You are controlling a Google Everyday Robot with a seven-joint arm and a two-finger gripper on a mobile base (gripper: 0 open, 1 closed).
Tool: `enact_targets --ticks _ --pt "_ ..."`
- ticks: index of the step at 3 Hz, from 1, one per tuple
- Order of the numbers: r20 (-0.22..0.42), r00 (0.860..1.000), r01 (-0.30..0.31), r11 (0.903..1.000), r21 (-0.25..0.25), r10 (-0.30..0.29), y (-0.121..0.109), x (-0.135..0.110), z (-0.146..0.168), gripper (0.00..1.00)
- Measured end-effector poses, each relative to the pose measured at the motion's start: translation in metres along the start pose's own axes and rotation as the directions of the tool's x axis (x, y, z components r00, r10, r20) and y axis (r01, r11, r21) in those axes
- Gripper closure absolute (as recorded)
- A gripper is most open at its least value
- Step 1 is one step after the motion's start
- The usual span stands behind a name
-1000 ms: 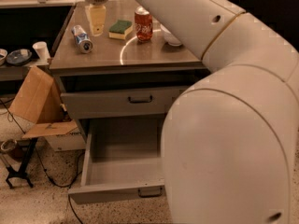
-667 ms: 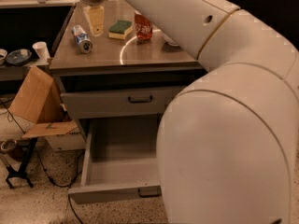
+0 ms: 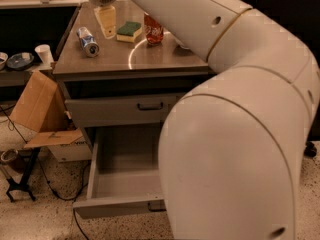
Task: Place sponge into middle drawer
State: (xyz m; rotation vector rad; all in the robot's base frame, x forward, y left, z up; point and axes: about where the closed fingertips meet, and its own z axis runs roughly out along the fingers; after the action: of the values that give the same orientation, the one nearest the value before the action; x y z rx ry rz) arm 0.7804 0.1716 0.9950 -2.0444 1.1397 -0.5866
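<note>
Camera view: gripper [image 3: 106, 21] has edged sideways over the last second and now hangs just left of the sponge [image 3: 129, 30], above the countertop [image 3: 150, 60]. Whether it is wide or narrow cannot be told, but it holds nothing I can see. Sponge has not moved; it lies flat, green side up, not gripped. Arm [image 3: 225, 134] has swung further into frame and now hides much of what is right of and below the sponge on that side. Judgement: still the approach stage, grasp not made, so pick, carry and drop are all left. Middle drawer [image 3: 110, 207] is well below the sponge, already pulled out, and the part that shows looks bare, so no opening step is needed. Counts: one sponge. Two cans, a red can [image 3: 153, 30] upright just right of the sponge and a silver can [image 3: 88, 40] on its side further left of it. Two drawers, the upper drawer [image 3: 120, 111] closed, between the sponge and the open one. One paper cup [image 3: 41, 54] and one cardboard box [image 3: 35, 104], both far left of and below the sponge.
</note>
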Motion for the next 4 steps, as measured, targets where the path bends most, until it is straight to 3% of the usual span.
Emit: enact_targets --ticks 1,2,3,4 --pt "-0.067 0.998 -0.014 0.9995 -0.029 0.012 0.013 0.041 -0.001 0.0" --pt "-0.092 0.995 -0.037 0.9987 -0.036 0.034 0.023 0.069 -0.003 0.0" --pt "-0.101 0.993 -0.055 0.9982 -0.023 0.052 0.029 0.091 -0.003 0.0" --pt "-0.097 0.994 -0.053 0.9981 0.033 0.056 0.026 0.12 0.012 0.0"
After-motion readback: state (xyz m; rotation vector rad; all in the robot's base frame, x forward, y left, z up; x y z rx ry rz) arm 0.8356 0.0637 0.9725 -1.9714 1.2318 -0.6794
